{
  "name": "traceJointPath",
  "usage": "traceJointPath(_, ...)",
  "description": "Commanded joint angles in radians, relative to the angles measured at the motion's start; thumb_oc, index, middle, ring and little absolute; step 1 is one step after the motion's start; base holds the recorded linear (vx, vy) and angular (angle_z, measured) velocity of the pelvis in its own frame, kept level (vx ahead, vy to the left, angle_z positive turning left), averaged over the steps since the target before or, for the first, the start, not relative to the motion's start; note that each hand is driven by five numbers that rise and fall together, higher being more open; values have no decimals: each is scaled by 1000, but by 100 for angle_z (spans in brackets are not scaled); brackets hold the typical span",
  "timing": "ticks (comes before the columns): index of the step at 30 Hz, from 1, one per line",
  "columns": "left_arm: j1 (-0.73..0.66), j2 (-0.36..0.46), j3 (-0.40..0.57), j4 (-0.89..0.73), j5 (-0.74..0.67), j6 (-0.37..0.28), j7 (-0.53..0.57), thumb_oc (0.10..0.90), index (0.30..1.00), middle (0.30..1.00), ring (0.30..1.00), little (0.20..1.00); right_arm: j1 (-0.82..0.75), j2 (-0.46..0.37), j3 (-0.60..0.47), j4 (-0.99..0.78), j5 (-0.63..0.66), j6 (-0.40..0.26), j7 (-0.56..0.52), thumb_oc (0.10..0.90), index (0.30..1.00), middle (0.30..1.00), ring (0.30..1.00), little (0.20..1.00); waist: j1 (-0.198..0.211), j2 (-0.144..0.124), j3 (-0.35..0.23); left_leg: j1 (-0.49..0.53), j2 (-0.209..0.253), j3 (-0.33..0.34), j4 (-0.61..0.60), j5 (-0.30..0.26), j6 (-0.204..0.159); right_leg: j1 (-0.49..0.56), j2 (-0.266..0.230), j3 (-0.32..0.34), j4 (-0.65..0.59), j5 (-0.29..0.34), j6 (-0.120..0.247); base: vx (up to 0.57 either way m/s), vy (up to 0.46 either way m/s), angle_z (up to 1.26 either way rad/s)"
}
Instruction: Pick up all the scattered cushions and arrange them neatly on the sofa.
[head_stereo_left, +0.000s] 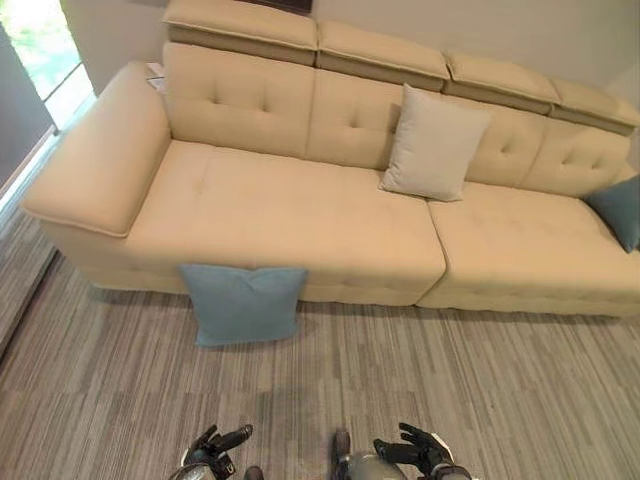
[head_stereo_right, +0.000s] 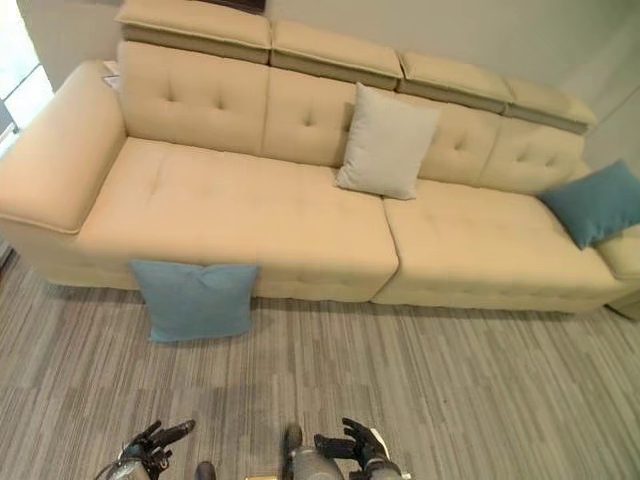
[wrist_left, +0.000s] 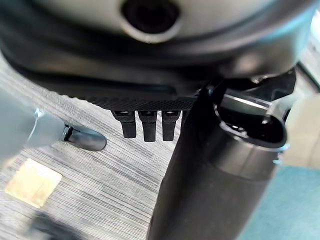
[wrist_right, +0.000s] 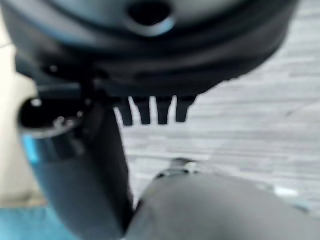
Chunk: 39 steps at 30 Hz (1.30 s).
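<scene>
a long cream sofa (head_stereo_left: 300, 215) runs across the room, with a broad armrest at its left end and a row of tufted back cushions under low headrests. three loose cushions are in sight. a blue cushion (head_stereo_left: 242, 303) is down on the grey striped carpet (head_stereo_left: 420, 380), standing propped against the sofa's front face, just below the left part of the seat. a pale grey cushion (head_stereo_left: 433, 145) stands tilted on the seat near the middle, leaning on the backrest beside the seam between the two seat sections. a second blue cushion (head_stereo_right: 592, 203) sits at the far right end of the seat, tilted against the corner there. the left hand (head_stereo_left: 215, 447) shows at the bottom edge of the head views, low over the carpet and well apart from the fallen cushion; its fingers look loosely spread and hold nothing. the right hand (head_stereo_left: 418, 449) is near it at the bottom edge, fingers likewise relaxed and empty, though from that angle only part of each hand is visible. in the wrist views the fingers (wrist_left: 144, 125) hang straight over bare carpet, and a patch of blue shows at the frame's corner.
</scene>
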Motion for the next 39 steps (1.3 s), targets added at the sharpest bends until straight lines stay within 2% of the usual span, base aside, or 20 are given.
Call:
traceJointPath(1, 7, 0, 17, -30, 35, -30, -39, 800, 900, 900, 900, 900, 81, -34, 32, 64, -16, 22, 8, 800, 900, 900, 900, 900, -46, 28, -12, 61, -46, -22, 217, -176, -92, -16, 25, 81, 35, 21, 5, 537, 33, 62)
traceJointPath(3, 26, -4, 34, -15, 42, -26, -52, 800, 900, 900, 900, 900, 74, -54, 27, 66, -26, 23, 8, 800, 900, 900, 900, 900, -39, 45, -22, 29, -46, -29, 391, -133, -129, 23, 42, 116, 60, 7, -42, 425, -1, 94)
traceJointPath(5, 25, 8, 41, -19, 61, -26, -38, 800, 900, 900, 900, 900, 59, -62, 43, 40, -41, 15, -3, 800, 900, 900, 900, 900, -14, 35, -8, -89, -17, -20, 676, 28, -210, 88, 43, 118, 62, -8, -84, 242, -98, 73)
traceJointPath(7, 26, 28, 40, -24, 91, -25, -29, 800, 900, 900, 900, 900, 39, -72, 88, -6, -67, 17, 2, 800, 900, 900, 900, 900, 15, 1, 3, -172, 0, 16, 861, 71, -214, 139, 33, 132, 55, -34, -117, 175, -109, -6)
traceJointPath(8, 26, 28, 40, -24, 91, -25, -29, 800, 900, 900, 900, 900, 39, -72, 88, -6, -67, 18, 2, 800, 900, 900, 900, 900, 17, 3, 4, -174, 4, 16, 868, 67, -215, 139, 37, 132, 56, -35, -117, 241, -57, -62)
traceJointPath(9, 18, 40, 43, -14, 107, -22, -18, 800, 900, 900, 900, 900, 14, -83, 127, -25, -101, 17, 2, 800, 900, 900, 900, 900, 39, -12, 4, -232, 37, 53, 879, 50, -193, 180, 35, 141, 47, -60, -123, 170, -12, -59)
traceJointPath(11, 17, 45, 55, -5, 97, -24, -13, 800, 900, 900, 900, 900, 4, -83, 146, -41, -114, 15, -1, 800, 900, 900, 900, 900, 53, -7, 5, -250, 57, 63, 848, 30, -182, 198, 46, 147, 44, -74, -122, 243, 35, -31)
traceJointPath(12, 19, 50, 66, 4, 90, -23, -9, 800, 900, 900, 900, 900, -2, -82, 158, -57, -121, 12, -1, 800, 900, 900, 900, 900, 66, 1, 3, -254, 75, 63, 783, 5, -171, 218, 60, 156, 40, -91, -116, 443, 217, -23)
traceJointPath(13, 23, 56, 88, 18, 64, -28, 7, 800, 900, 900, 900, 900, -14, -82, 174, -70, -130, 5, -3, 800, 900, 900, 900, 900, 82, -2, -4, -257, 113, 44, 616, -35, -156, 246, 60, 186, 37, -117, -94, 454, 297, -27)
traceJointPath(14, 24, 60, 102, 20, 43, -33, 15, 800, 900, 900, 900, 900, -23, -84, 184, -74, -139, 5, -2, 800, 900, 900, 900, 900, 93, 0, -2, -262, 136, 4, 518, -31, -157, 256, 60, 209, 44, -132, -87, 330, 252, -33)
traceJointPath(15, 23, 61, 102, 20, 43, -33, 15, 800, 900, 900, 900, 900, -24, -84, 184, -74, -139, 5, -2, 800, 900, 900, 900, 900, 93, -3, -3, -260, 133, 6, 511, -25, -156, 255, 58, 210, 44, -131, -87, 336, 300, -53)
traceJointPath(16, 25, 66, 132, 20, -25, -55, 32, 800, 900, 900, 900, 900, -42, -95, 200, -96, -155, -2, -4, 800, 900, 900, 900, 900, 118, 4, 6, -249, 173, -142, 367, 14, -173, 277, 73, 269, 74, -166, -72, 226, 198, -63)
traceJointPath(17, 24, 66, 132, 20, -25, -55, 31, 800, 900, 900, 900, 900, -42, -95, 200, -97, -155, -2, -4, 800, 900, 900, 900, 900, 117, 3, 5, -248, 173, -142, 360, 20, -174, 276, 72, 269, 73, -164, -72, 290, 277, -83)
traceJointPath(19, 28, 72, 181, 52, -88, -57, 38, 800, 900, 900, 900, 900, -51, -108, 215, -133, -177, -8, 2, 800, 900, 900, 900, 900, 129, 4, 4, -213, 203, -286, 291, 44, -197, 261, 74, 331, 126, -189, -55, 168, 238, -124)
traceJointPath(23, 35, 80, 211, 64, -90, -69, 65, 800, 900, 900, 900, 900, -50, -135, 205, -159, -189, -13, 13, 800, 900, 900, 900, 900, 122, 5, -5, -202, 203, -272, 304, 18, -218, 251, 34, 355, 142, -193, -27, 120, 334, -77)
traceJointPath(24, 30, 100, 214, 47, -63, -81, 76, 800, 900, 900, 900, 900, -41, -153, 184, -203, -170, -21, 20, 800, 900, 900, 900, 900, 110, 3, -7, -193, 184, -241, 292, -25, -223, 242, -1, 357, 147, -185, -8, 23, 278, -6)
traceJointPath(28, -42, 220, 211, -22, 5, -121, 132, 800, 900, 900, 900, 900, -112, -208, 143, -290, -126, -44, -10, 800, 900, 900, 900, 900, 104, -14, 58, -234, 149, -178, 318, -68, -212, 140, -51, 408, 189, -149, 29, -141, 207, -14)
traceJointPath(33, -225, 373, 223, -57, -57, -163, 150, 800, 900, 900, 900, 900, -276, -280, 101, -339, -53, -70, -63, 800, 900, 900, 900, 900, 99, -17, 181, -423, 123, -120, 419, -85, -210, -68, -92, 460, 236, -102, 53, -337, 92, -43)
traceJointPath(37, -389, 409, 157, 20, -128, -128, 100, 800, 900, 900, 900, 900, -500, -338, 116, -259, 62, -72, -86, 800, 900, 900, 900, 900, 75, 8, 244, -600, 95, -130, 494, -77, -204, -231, -104, 482, 261, -81, 54, -199, -5, -2)
traceJointPath(39, -400, 400, 163, 11, -157, -135, 95, 800, 900, 900, 900, 900, -528, -343, 123, -254, 74, -74, -88, 800, 900, 900, 900, 900, 75, 13, 249, -637, 95, -135, 516, -78, -203, -266, -103, 487, 276, -80, 53, -110, -13, 0)
